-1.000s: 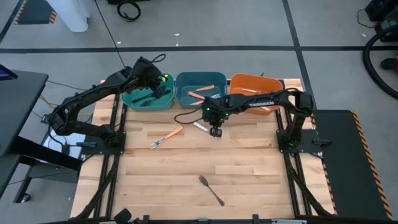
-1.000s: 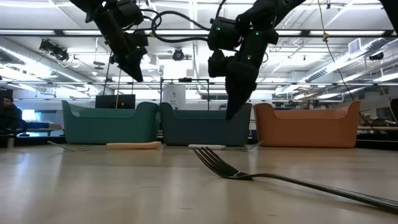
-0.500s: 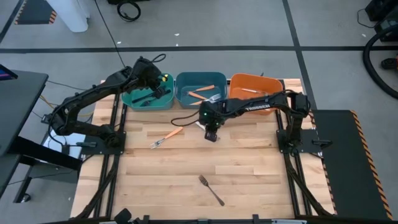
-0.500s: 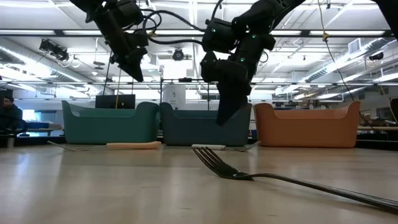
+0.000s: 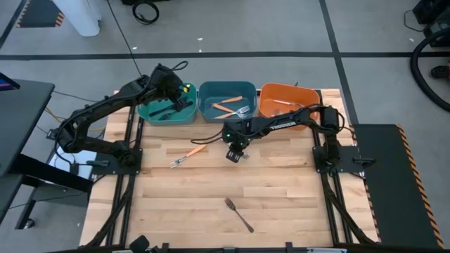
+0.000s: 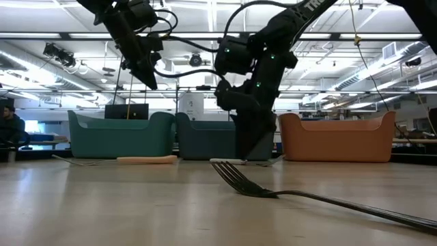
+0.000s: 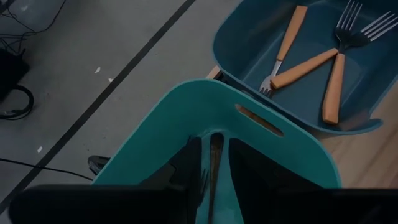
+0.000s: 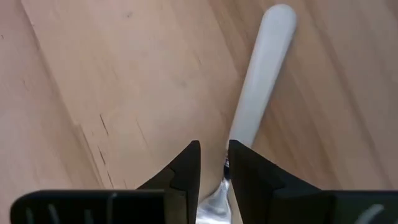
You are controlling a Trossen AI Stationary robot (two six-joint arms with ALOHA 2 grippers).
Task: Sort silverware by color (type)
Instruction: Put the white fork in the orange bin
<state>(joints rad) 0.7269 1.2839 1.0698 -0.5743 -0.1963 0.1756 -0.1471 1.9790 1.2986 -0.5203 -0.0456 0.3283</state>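
surface (image 5: 281, 183): white utensil (image 8: 261, 74) lies flat, unsorted | left tool (image 5: 184, 98): over teal bin (image 5: 144, 114), grip unclear | right tool (image 8: 214, 149): has dropped from the bins, unclenched, now astride the utensil's neck | likely next: pick it up

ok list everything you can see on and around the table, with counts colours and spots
teal bin: 1, teal, far left of the bin row, black utensils inside
blue bin: 1, dark blue-teal, middle, orange-handled forks inside
orange bin: 1, orange, right of the row
orange-handled fork: 1, on the table, left of centre
white-handled utensil: 1, on the table under the right gripper
silver fork: 1, near edge
left gripper: above the teal bin
right gripper: low over the white-handled utensil, fingers slightly apart
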